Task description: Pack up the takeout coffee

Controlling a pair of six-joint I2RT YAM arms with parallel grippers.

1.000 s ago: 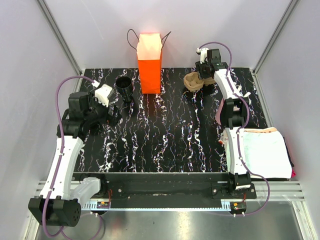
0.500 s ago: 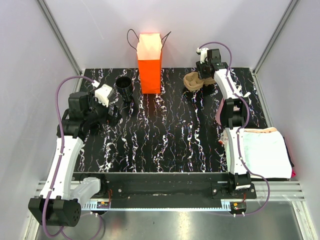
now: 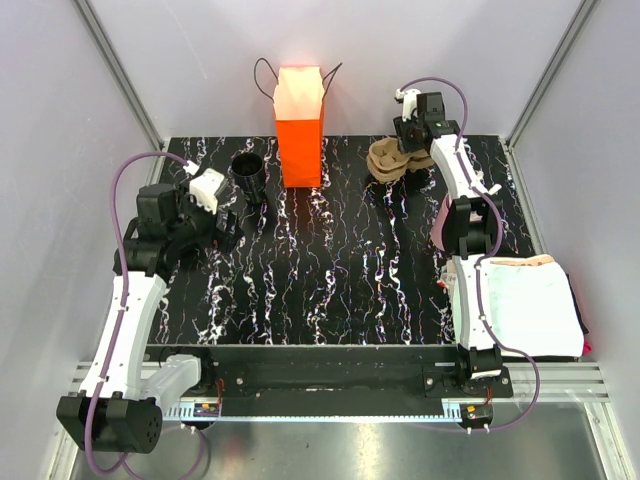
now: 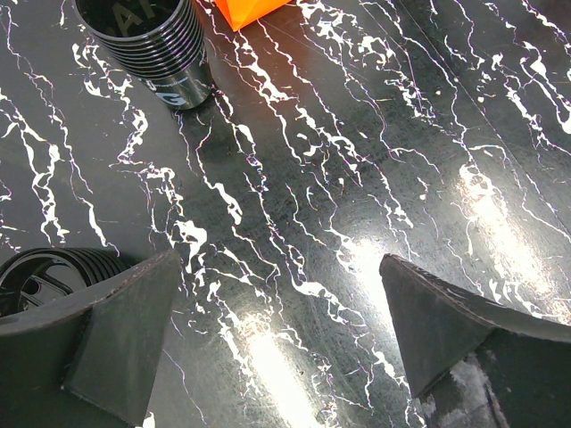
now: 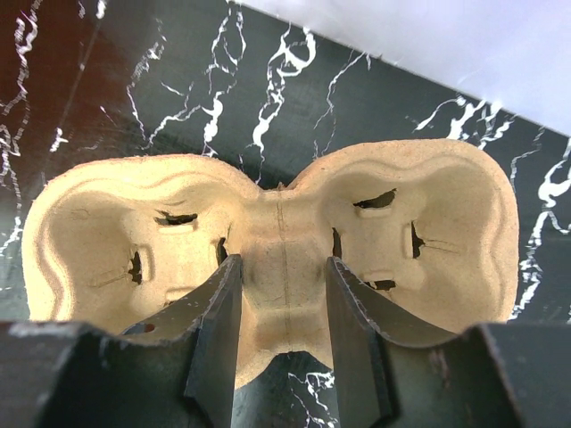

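Right claw clamps the brown pulp tray by its middle ridge.

A robotics lab test cell: plain pale walls and aluminium struts enclose a black marbled tabletop. At 6 o'clock, a cabled left arm and right arm are bolted to a metal rail.
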